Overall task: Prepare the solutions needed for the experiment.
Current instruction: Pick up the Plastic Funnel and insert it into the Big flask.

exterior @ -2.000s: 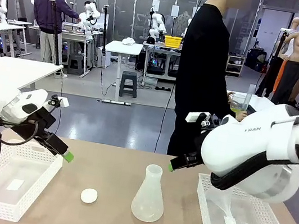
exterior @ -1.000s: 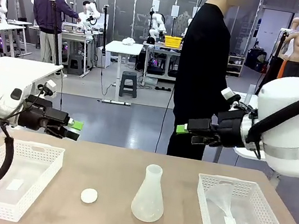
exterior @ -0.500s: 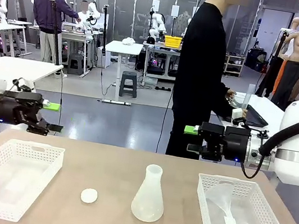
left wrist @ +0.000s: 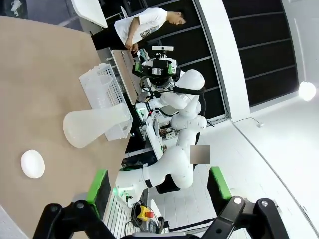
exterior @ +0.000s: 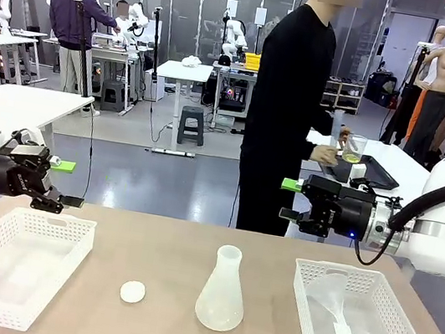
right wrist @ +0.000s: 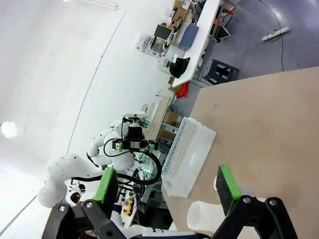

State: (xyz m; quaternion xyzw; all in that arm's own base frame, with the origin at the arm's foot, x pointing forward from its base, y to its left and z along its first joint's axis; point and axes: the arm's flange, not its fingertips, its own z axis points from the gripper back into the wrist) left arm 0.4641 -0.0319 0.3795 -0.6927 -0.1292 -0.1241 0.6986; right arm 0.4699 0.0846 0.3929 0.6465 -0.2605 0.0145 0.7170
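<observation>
Above table (exterior: 167,251), left gripper (exterior: 67,183), right gripper (exterior: 288,201) horizontal.

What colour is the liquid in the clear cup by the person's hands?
Pale yellow-green liquid, clearest in the front view.

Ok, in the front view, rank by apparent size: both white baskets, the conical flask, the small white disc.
1. left basket and right basket: they look alike, so tied
2. conical flask
3. white disc

The front camera is looking across the table (exterior: 158,250) at mid-range; both wrist cameras, rolled sideways, are gazing over it, all sharing the flask (exterior: 222,294), lower centre in the front view
</observation>
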